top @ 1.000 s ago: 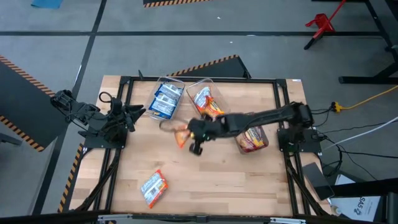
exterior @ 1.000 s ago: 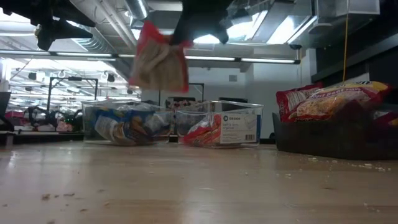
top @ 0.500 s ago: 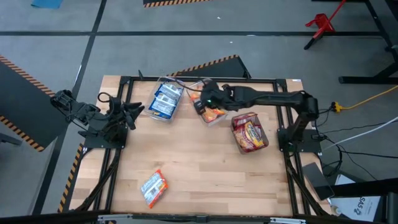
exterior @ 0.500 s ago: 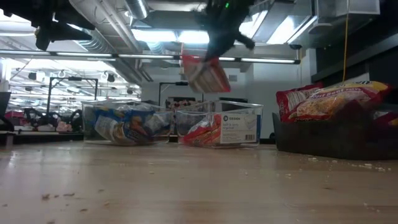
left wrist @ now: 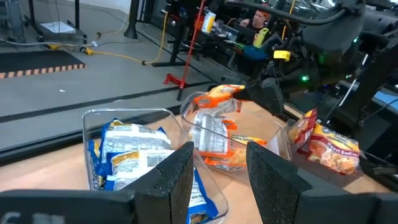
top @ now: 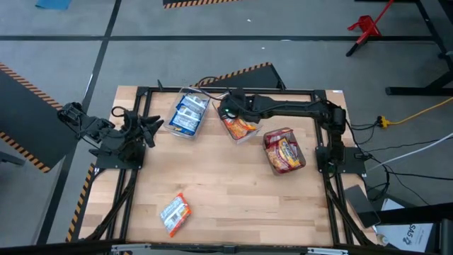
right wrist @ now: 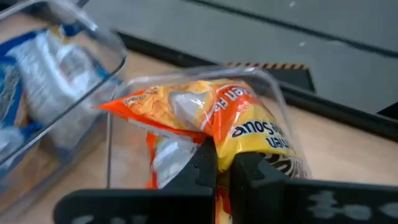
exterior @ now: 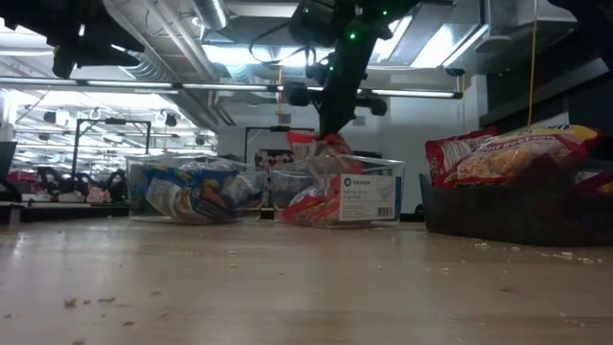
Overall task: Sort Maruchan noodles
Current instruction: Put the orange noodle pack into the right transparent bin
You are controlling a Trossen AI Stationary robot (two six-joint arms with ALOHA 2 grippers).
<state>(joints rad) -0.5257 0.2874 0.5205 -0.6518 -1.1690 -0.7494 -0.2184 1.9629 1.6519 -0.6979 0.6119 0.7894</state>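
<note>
The right gripper (right wrist: pixel 224 163) was clenched on an orange packet (right wrist: pixel 205 118) and held it over the middle bin (top: pixel 237 119), a clear one at the back of the table (top: pixel 233 198). In the low view the packet hung just above the bin's rim, under the reaching right arm. To finish the step well, the gripper probably needed to come a little lower and nearer the bin's centre before letting go, so the crinkly packet would drop flat onto the ones already inside instead of catching on the wall or sliding out; a slow opening of the fingers would help, since the packet looked pinched by one edge only. The middle bin already held orange packets. The clear bin (top: pixel 187 113) just beside it on the left held blue packets (top: pixel 185 117), several stacked. A dark bin (exterior: pixel 517 216) on the right side of the table, close to the middle bin, was piled with red packets (top: pixel 284 152) above its rim. One orange packet (top: pixel 175 212) lay loose on the table near the front, unsorted. The left gripper (left wrist: pixel 217 171) waited at the left side of the table, its fingers parted and empty, facing the bins.
</note>
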